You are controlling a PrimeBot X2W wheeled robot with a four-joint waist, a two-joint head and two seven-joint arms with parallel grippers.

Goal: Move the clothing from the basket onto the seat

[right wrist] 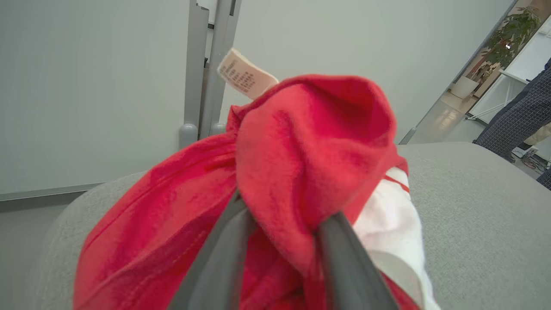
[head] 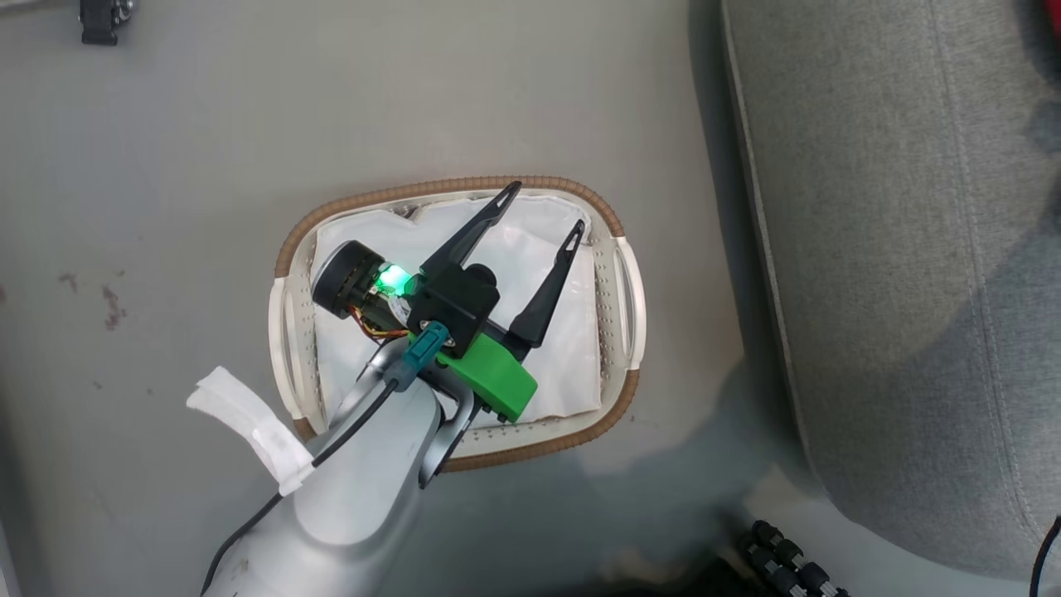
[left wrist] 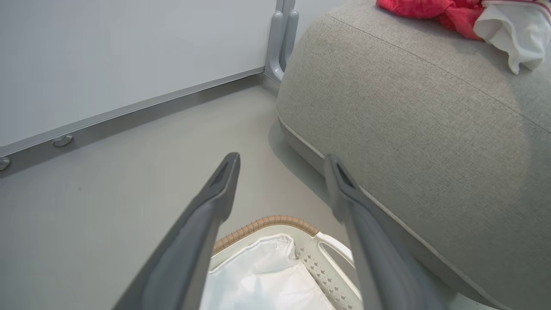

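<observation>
The basket (head: 617, 222) stands on the floor with a plain white sheet (head: 530, 249) inside it. My left gripper (head: 545, 207) hovers over the sheet, open, nothing between its fingers (left wrist: 215, 202). The basket's woven rim (left wrist: 267, 221) and the sheet (left wrist: 262, 280) lie just below those fingers. To the right is the seat (head: 895, 290). Red clothing (left wrist: 430, 8) with white fabric (left wrist: 512, 30) rests on the seat (left wrist: 430, 129). My right gripper (right wrist: 282, 215) is opening around a bunch of red clothing (right wrist: 310, 142) with white trim and a tag (right wrist: 245, 77), above the seat (right wrist: 473, 206).
A wall with a grey metal post (left wrist: 282, 38) stands behind the seat. A small black object (head: 99, 21) lies on the floor at the far left. A black ribbed part (head: 787, 555) sits near the seat's front. A person's leg (right wrist: 508, 125) is at the far right.
</observation>
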